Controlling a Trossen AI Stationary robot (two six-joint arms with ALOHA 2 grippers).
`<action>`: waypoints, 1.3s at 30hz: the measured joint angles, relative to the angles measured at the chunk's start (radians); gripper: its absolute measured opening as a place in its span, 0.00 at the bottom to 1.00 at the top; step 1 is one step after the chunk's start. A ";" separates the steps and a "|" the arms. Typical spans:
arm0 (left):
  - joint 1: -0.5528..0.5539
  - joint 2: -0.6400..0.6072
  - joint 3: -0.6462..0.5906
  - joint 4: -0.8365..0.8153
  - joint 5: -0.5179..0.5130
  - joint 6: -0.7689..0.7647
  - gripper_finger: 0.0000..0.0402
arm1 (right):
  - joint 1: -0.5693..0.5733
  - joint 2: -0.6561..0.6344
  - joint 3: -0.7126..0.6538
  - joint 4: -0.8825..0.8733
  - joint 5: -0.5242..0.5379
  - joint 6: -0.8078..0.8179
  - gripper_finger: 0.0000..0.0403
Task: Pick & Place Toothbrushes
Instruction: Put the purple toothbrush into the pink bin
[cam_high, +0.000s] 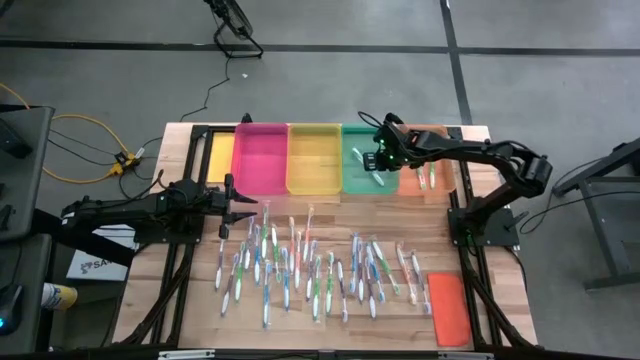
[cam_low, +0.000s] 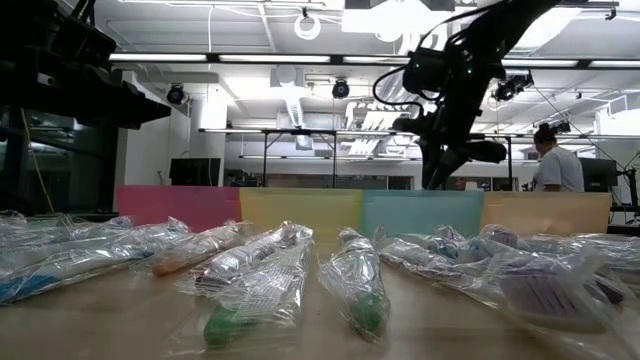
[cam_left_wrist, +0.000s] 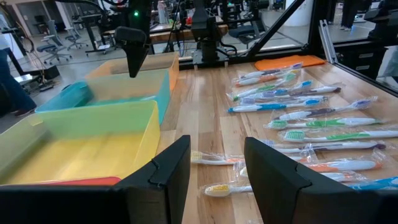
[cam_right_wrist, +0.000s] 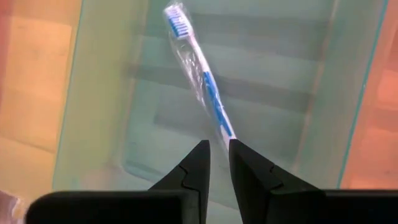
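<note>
Many wrapped toothbrushes (cam_high: 310, 265) lie flat on the wooden table's near half. One blue-and-white toothbrush (cam_right_wrist: 202, 78) lies in the green tray (cam_high: 358, 165), also seen as toothbrush (cam_high: 378, 180). My right gripper (cam_right_wrist: 219, 149) hangs over that tray, pointing steeply down, its fingers a little apart with nothing between them. The brush's handle end shows just beyond the fingertips. My left gripper (cam_left_wrist: 217, 168) waits open and level at the table's left side, by the pink tray (cam_high: 262, 158).
A row of trays stands along the far edge: pink, yellow (cam_high: 314, 158), green, and orange (cam_high: 425, 160) with a few brushes in it. A flat orange lid (cam_high: 448, 308) lies at the near right. A person (cam_low: 555, 165) stands in the room behind.
</note>
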 joint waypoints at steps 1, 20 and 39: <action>0.000 0.000 0.000 0.000 0.000 0.000 0.37 | 0.005 -0.001 0.000 -0.008 0.000 -0.001 0.13; 0.000 0.000 0.000 0.000 0.000 0.000 0.37 | 0.394 -0.158 -0.001 -0.441 0.060 0.365 0.18; 0.000 0.000 0.000 0.000 0.000 0.000 0.37 | 1.096 -0.157 -0.001 -0.482 0.033 1.192 0.44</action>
